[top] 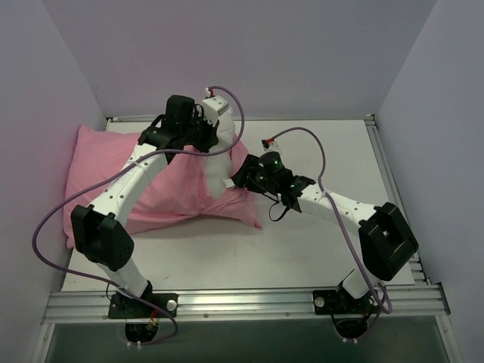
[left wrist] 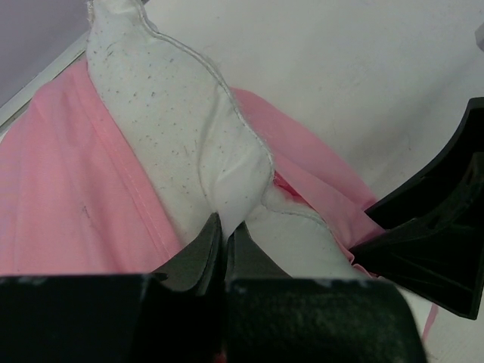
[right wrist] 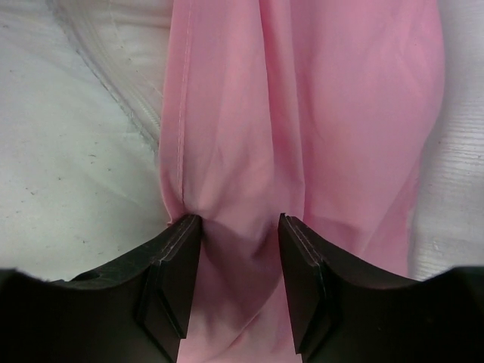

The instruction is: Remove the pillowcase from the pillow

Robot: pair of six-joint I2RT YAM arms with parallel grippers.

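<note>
The pink pillowcase (top: 151,189) lies at the left of the table with the white pillow (top: 221,162) sticking out of its right end. My left gripper (top: 214,140) is shut on a pinch of the pillow's white fabric (left wrist: 181,128) and holds that end raised; the jaws (left wrist: 225,231) are closed tight on it. My right gripper (top: 237,180) is beside the pillow at the case's open end. Its jaws (right wrist: 240,227) are part open around a bunched fold of the pillowcase (right wrist: 302,113). The pillow's tag is in view beside my right gripper.
The white table (top: 325,151) has purple walls on three sides and a metal rail (top: 242,302) along the near edge. Purple cables (top: 333,197) loop over both arms. The right arm's black finger (left wrist: 439,227) shows in the left wrist view.
</note>
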